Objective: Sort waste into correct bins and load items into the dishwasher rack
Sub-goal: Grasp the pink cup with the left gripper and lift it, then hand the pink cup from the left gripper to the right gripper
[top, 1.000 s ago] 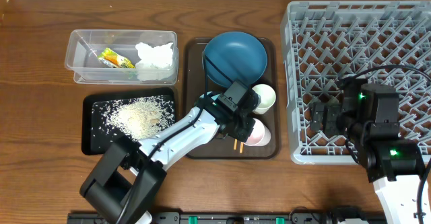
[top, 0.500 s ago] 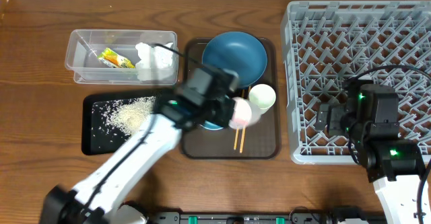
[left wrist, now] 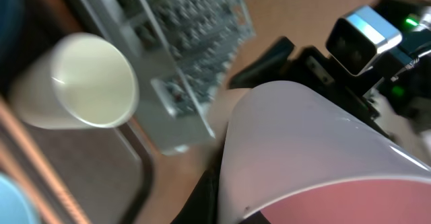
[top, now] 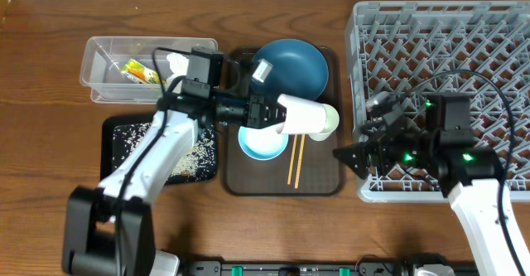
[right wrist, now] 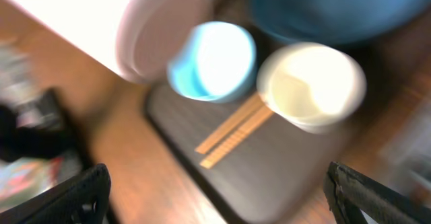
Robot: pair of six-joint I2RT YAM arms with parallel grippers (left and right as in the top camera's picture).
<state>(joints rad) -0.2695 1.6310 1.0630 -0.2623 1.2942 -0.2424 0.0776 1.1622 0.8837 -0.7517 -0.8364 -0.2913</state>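
Pink cup (top: pixel 300 114) hangs on its side above the brown tray (top: pixel 325 181), at the centre of the overhead frame. The left end effector (top: pixel 267 114) is clamped tight on the cup's left end. In the left wrist view the cup's pink inside (left wrist: pixel 323 190) fills the lower right.

Just right of it and touching it in the overhead view, the pale cup (top: pixel 327 120) stands on the tray. Below the held cup sits the bowl (top: pixel 262 142), which looks light blue here, and the chopsticks (top: pixel 294 160) lie side by side to its right. The plate (top: pixel 290 67) rests at the tray's upper end.

The right end effector (top: pixel 358 135) hovers between the tray and the rack (top: pixel 439 27) at the right of the frame. Its fingers (right wrist: pixel 74 197) are spread fully apart with nothing between them.

At upper left, the tub (top: pixel 103 89) holds the wrapper (top: pixel 139 74) and the tissue (top: pixel 176 61), which the left arm partly covers. Below it, rice (top: pixel 197 156) lies scattered in the black tray (top: pixel 116 172). All of this stands on the wooden bench (top: pixel 50 143).
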